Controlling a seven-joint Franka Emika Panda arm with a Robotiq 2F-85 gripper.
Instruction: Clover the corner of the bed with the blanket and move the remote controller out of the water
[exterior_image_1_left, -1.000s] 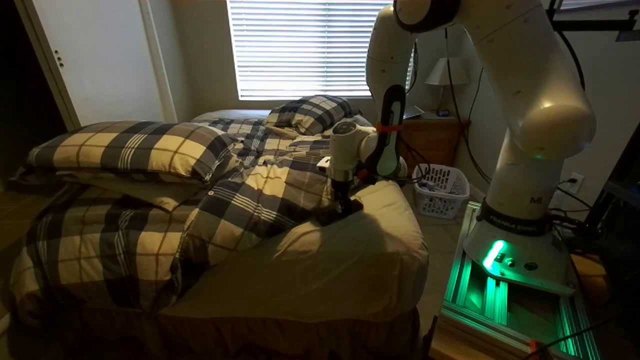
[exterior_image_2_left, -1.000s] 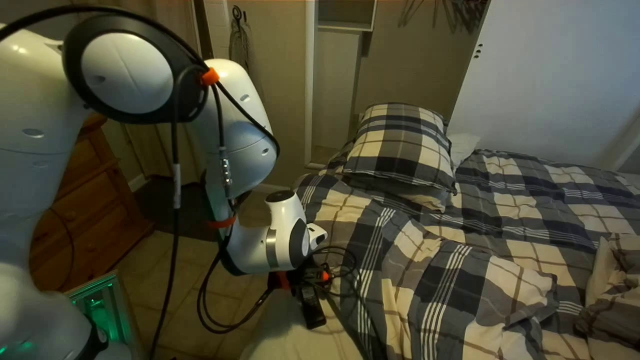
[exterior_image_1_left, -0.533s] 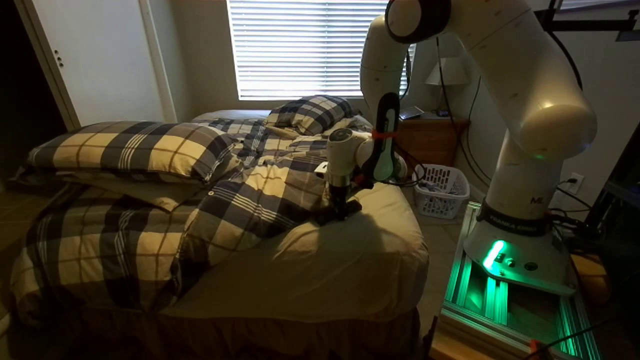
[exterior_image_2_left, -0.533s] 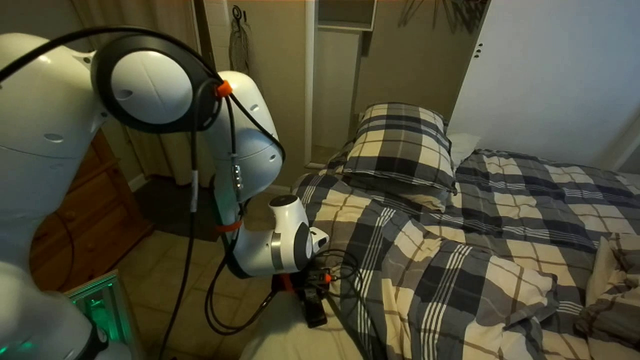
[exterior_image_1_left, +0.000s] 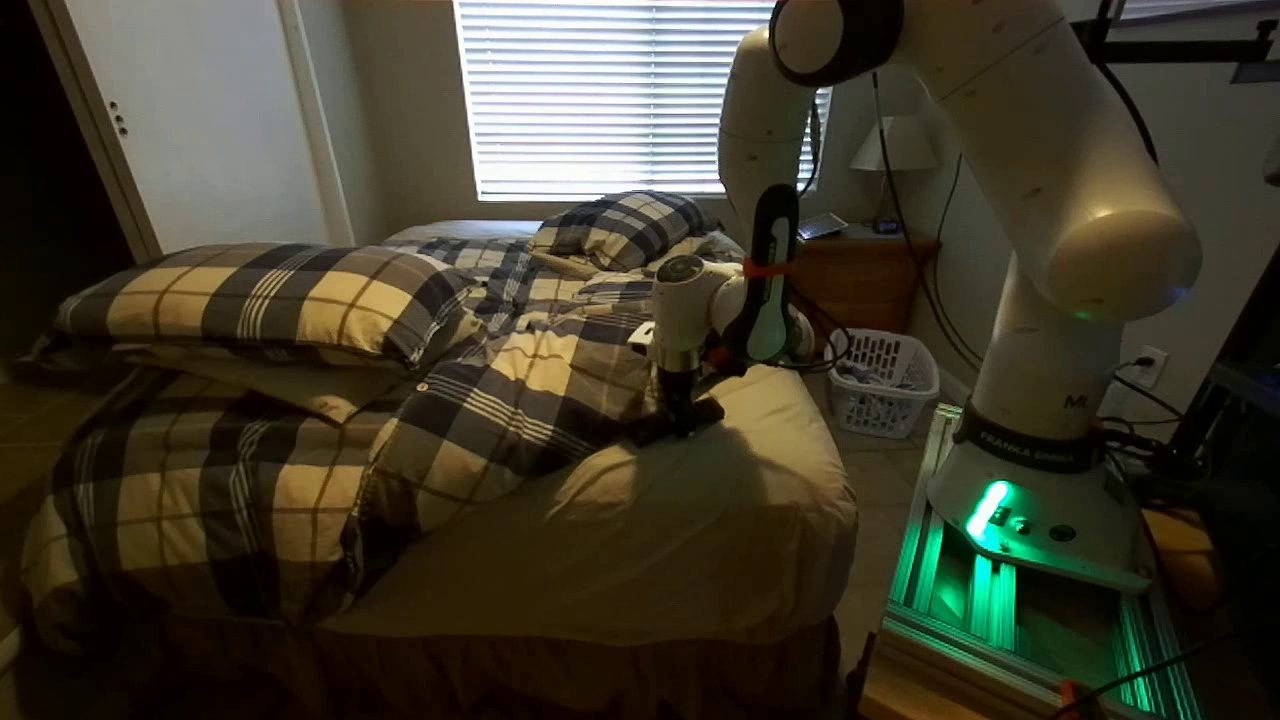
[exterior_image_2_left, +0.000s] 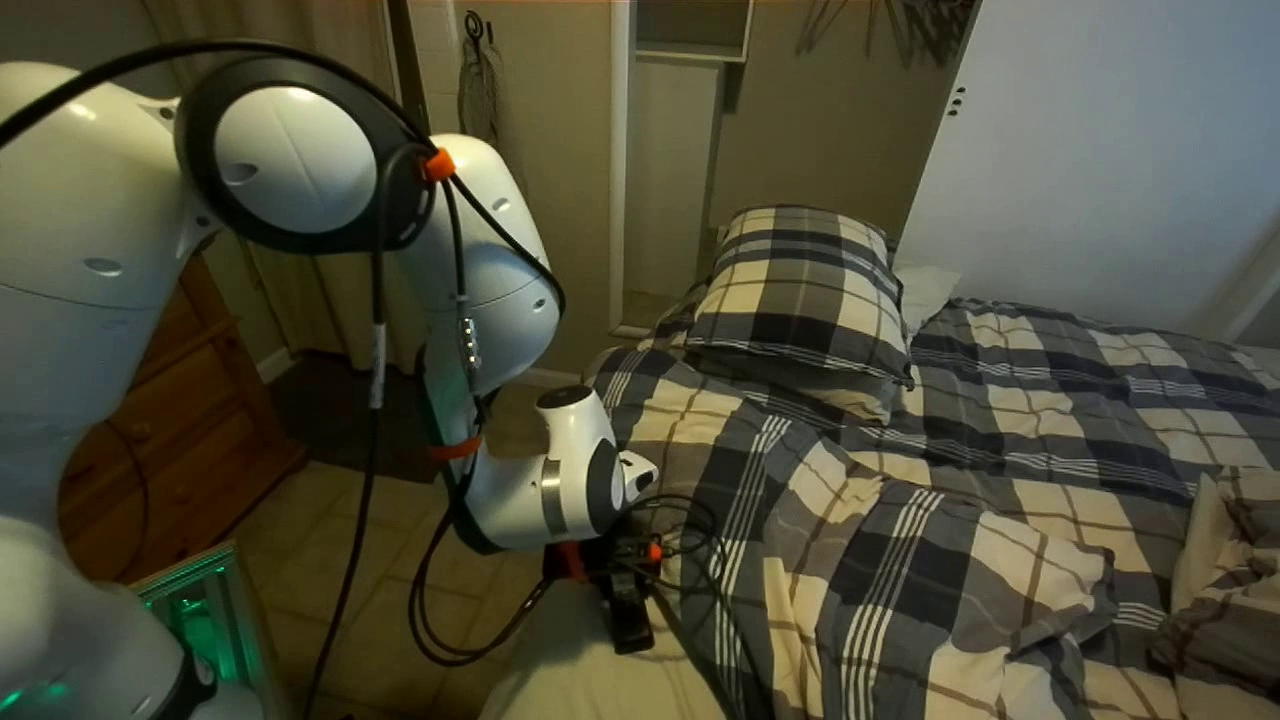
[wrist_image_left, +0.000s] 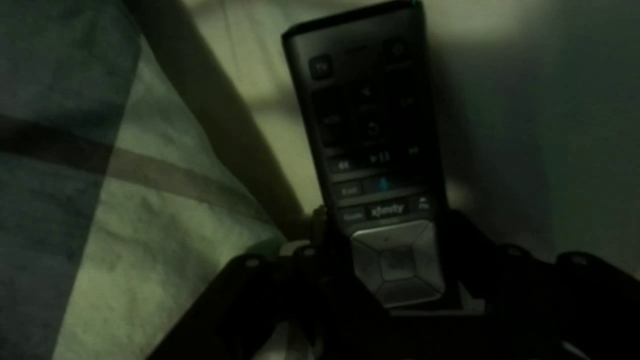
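Observation:
The remote controller (wrist_image_left: 375, 150), black with a silver button pad, fills the middle of the wrist view. My gripper (wrist_image_left: 386, 225) has a dark finger against each long side of it, near the silver pad, and is shut on it. In both exterior views the gripper (exterior_image_1_left: 678, 425) is low over the mattress, beside the blanket's edge, and the remote's end (exterior_image_2_left: 630, 625) sticks out from under it. The plaid blanket (exterior_image_1_left: 560, 375) covers most of the bed. The beige corner of the bed (exterior_image_1_left: 800, 530) is bare. Water is out of view.
Plaid pillows (exterior_image_1_left: 270, 300) lie on the bed. A dark strap-like band (exterior_image_2_left: 690, 650) runs along the mattress by the blanket's edge. Cables (exterior_image_2_left: 430, 630) hang in loops from the arm. A white laundry basket (exterior_image_1_left: 882, 385) stands on the floor between bed and nightstand (exterior_image_1_left: 860, 280).
The arm has come down slightly over the bed, mostly in the earlier half-second. The remote stays at nearly the same place on the mattress. The blanket has not moved.

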